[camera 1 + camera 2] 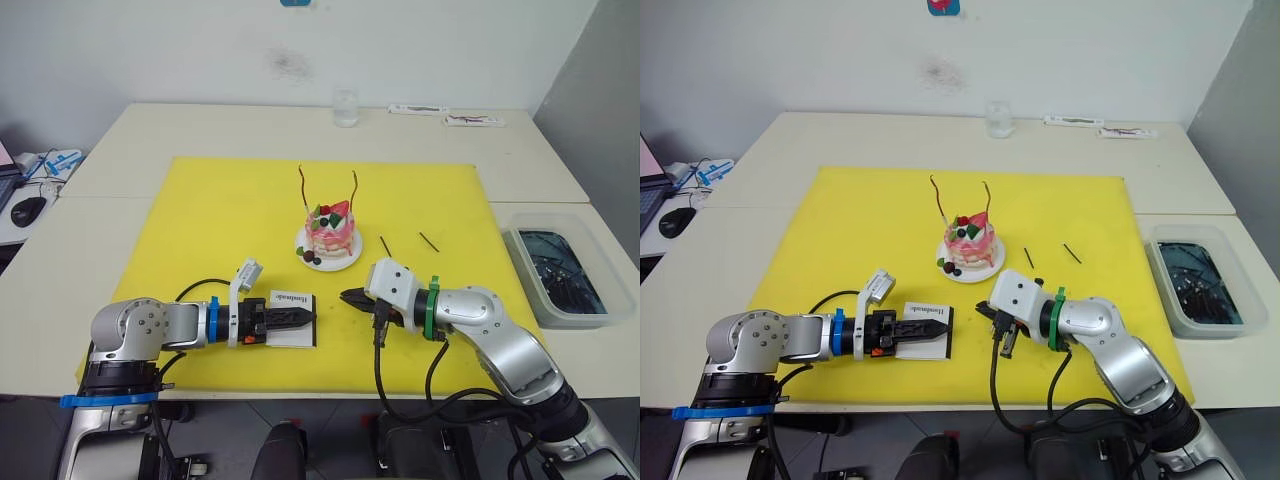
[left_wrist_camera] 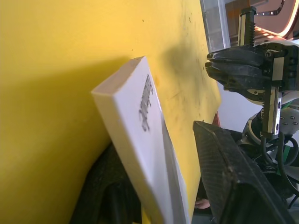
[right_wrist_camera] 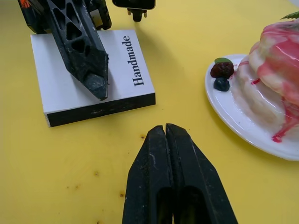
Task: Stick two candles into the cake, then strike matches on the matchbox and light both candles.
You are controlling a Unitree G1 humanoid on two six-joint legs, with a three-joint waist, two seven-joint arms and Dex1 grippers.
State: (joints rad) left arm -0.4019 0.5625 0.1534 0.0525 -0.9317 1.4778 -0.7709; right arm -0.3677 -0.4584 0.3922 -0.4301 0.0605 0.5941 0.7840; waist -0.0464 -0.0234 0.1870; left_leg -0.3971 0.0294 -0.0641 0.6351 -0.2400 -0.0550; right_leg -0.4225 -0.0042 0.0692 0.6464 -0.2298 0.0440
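On the pale bench (image 1: 150,135) lies a yellow mat (image 1: 200,220) that carries everything for the job, largest thing first. Near its middle sits the cake (image 1: 330,232) on its white plate (image 1: 345,262), pink and white with a strawberry, dark berries and leaves on top; two candles (image 1: 303,188), thin, reddish and hooked at the tip, stand upright in it, unlit, so the sticking-in looks done and lighting is what is left. Toward the near edge the matchbox (image 3: 88,74), flat and white with "Handmade" on its face and a black strip along the edge facing the right arm, is clamped by the left pincer (image 1: 290,320), one finger over the face and one under, the box tipped up off the mat in the left wrist view; this hold seems meant to steady the strip for striking. Just beside it, apart from the box and between box and plate, the right pincer (image 3: 166,133) hangs fully closed with nothing in it. Two matches (image 1: 385,246), short dark sticks, lie loose on the mat right of the plate, untouched, so fetching one is likely next.
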